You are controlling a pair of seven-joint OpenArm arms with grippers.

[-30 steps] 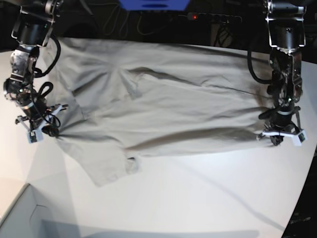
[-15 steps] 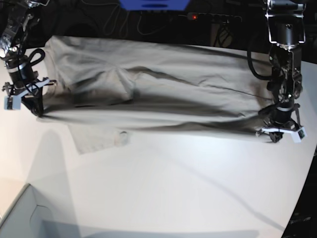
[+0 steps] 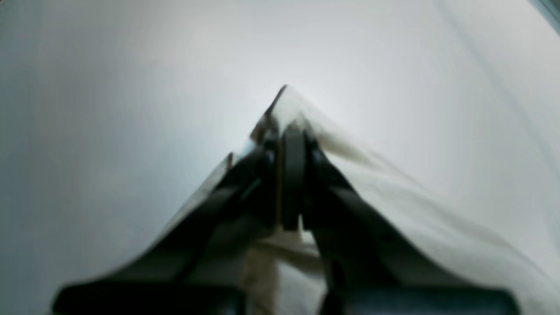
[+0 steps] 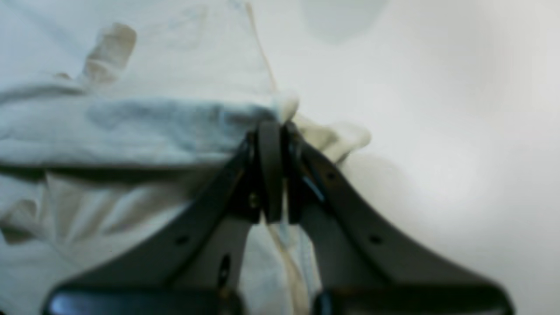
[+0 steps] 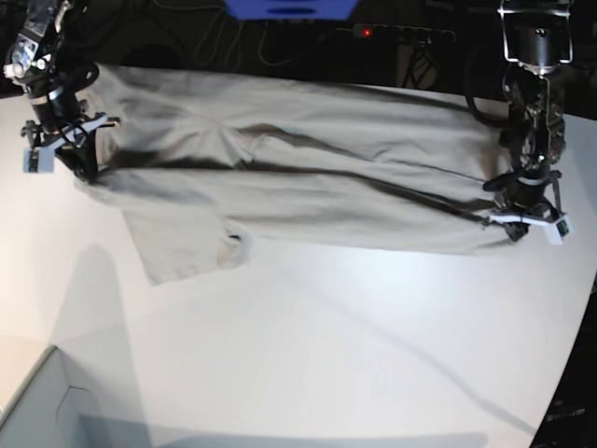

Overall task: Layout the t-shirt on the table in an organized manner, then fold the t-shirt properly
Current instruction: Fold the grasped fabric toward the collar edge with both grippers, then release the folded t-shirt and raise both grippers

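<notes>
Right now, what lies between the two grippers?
In the base view, only the t-shirt, stretched across the table from the right gripper to the left gripper.

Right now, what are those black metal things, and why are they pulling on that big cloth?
Those are two robot arms. Each ends in a pincher called a gripper. One picture looks down at the whole white table from above. The other two come from little cameras on the arms' wrists, so you see each gripper very close up and blurry.

The cloth is a beige t-shirt. The left gripper is pinched shut on one end of it, and the right gripper is pinched shut on the other end. Between them the shirt is pulled out long across the table, with one sleeve poking out toward the front. A pale box corner sits at the bottom of the overhead picture.
</notes>
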